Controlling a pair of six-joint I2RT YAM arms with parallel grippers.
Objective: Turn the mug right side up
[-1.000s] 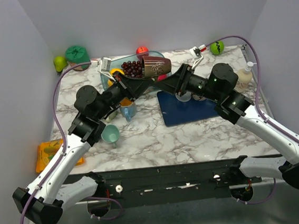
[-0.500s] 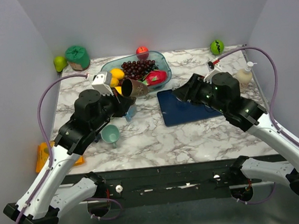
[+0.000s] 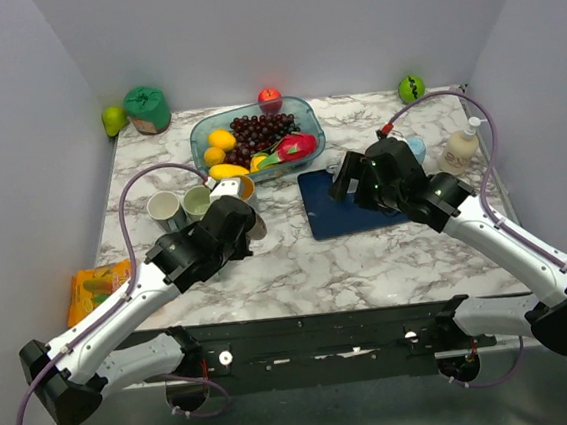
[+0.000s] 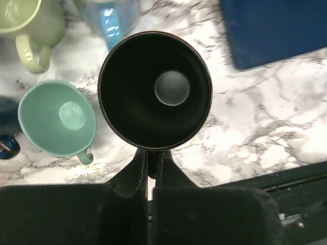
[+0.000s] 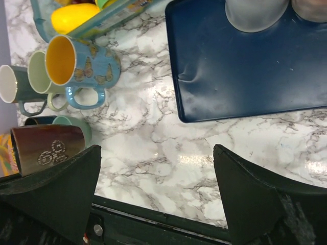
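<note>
- left gripper pressed together, pinching the brown mug at its near edge; mug tilted, mouth angled up, just beside the teal mug
- right gripper spread wide, holding nothing; over the marble table, near the blue mat

Mugs, six: brown mug, teal mug, dark blue mug, butterfly mug, pale green mug, white-lined mug. Blue mat, one. Fruit bowl, one. Pump bottle, one. Orange packet, one. Green pear, one. Round green fruit, one.
</note>
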